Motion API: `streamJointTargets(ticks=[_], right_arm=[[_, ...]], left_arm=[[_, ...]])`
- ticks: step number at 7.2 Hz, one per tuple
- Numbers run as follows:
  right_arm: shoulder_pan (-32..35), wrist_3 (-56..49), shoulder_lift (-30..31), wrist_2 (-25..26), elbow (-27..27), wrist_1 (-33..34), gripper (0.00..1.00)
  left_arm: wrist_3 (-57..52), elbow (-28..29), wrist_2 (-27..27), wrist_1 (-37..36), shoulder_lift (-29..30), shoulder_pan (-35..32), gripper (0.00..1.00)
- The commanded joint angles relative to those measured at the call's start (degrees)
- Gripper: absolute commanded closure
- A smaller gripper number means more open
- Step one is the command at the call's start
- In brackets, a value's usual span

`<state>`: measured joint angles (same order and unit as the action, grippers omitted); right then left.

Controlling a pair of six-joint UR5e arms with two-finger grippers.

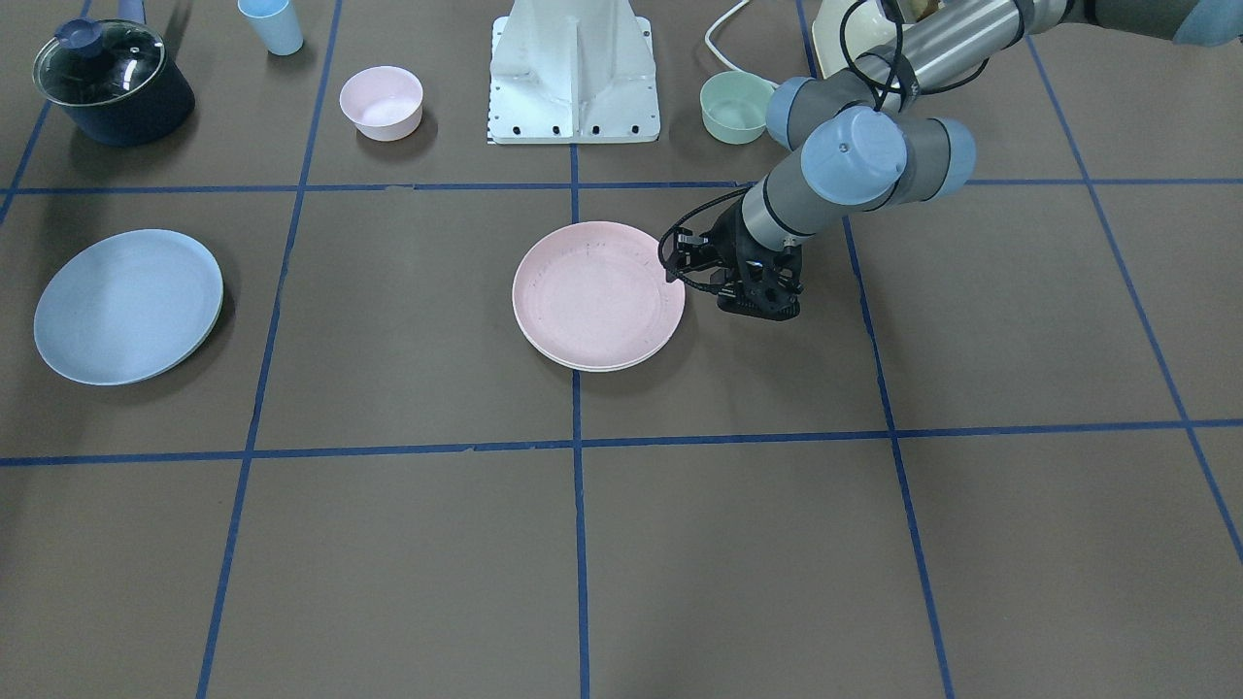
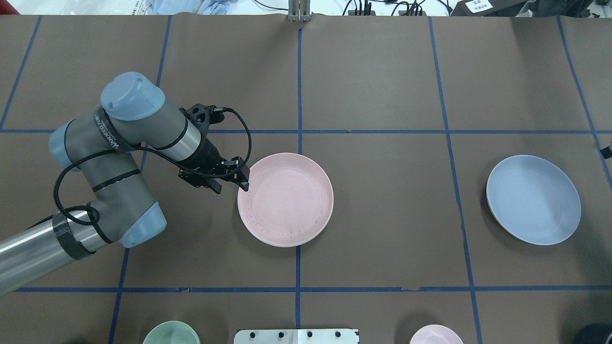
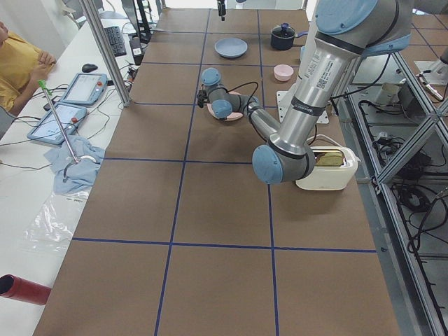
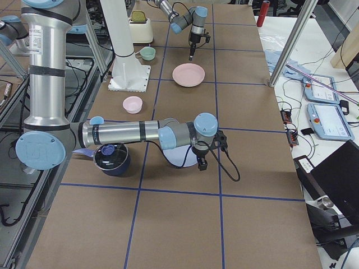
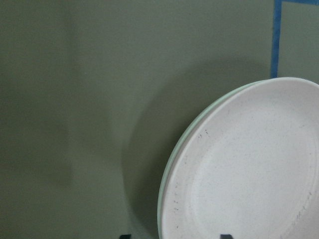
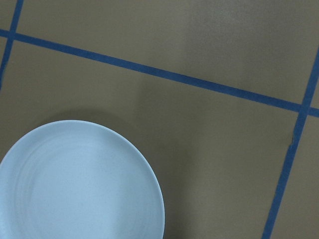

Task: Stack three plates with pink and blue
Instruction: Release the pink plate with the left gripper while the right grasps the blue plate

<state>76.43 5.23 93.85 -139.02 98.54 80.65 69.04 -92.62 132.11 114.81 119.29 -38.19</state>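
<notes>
A: What is on the table (image 1: pixel 1020 320) right now?

B: Biggest first. The left arm (image 2: pixel 114 186) reaches in and ends just beside the pink plate (image 2: pixel 285 199), on the robot's left side of it. That pink plate lies flat on the mint-green plate (image 1: pixel 594 369), and only a thin pale rim shows beneath it.

A: And the blue one?

B: The blue plate (image 2: pixel 533 199) lies alone, well apart from the pink plate, out on the robot's right. Past it, farther still from the pink plate, stands a dark lidded pot (image 1: pixel 112 83).

A: Smaller things?

B: A small pink bowl (image 1: pixel 381 102) and a mint-green bowl (image 1: pixel 735 107) sit on the robot's side of the pink plate, one to each hand. A pale blue cup (image 1: pixel 272 24) stands beyond the pink bowl.

A: The grippers?

B: The left gripper (image 1: pixel 757 301) hangs pointing down next to the pink plate's rim. Its fingertips (image 5: pixel 225 236) are spread apart and grip nothing. The right gripper (image 4: pixel 201 163) hangs by the blue plate, far from the pink one. It is spread wide.
</notes>
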Motion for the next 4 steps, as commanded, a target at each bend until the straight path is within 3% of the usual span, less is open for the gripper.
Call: streamJointTargets(ticks=[1,2,4], right_arm=[[-4.77,10.53,-0.42,2.33,-2.45,-7.81,0.00],[-8.54,18.34,0.10,5.22,-2.82,-12.31,0.01],[-12.95,22.10,3.26,6.65,-4.83,-19.62,0.06]], left_arm=[[0.74,-2.54,0.34,0.24,-0.63,-3.18,0.00],[0.65,-4.30,0.43,0.24,-2.12,-5.73,0.00],[0.39,-4.76,0.52,0.15,-2.40,-7.43,0.00]])
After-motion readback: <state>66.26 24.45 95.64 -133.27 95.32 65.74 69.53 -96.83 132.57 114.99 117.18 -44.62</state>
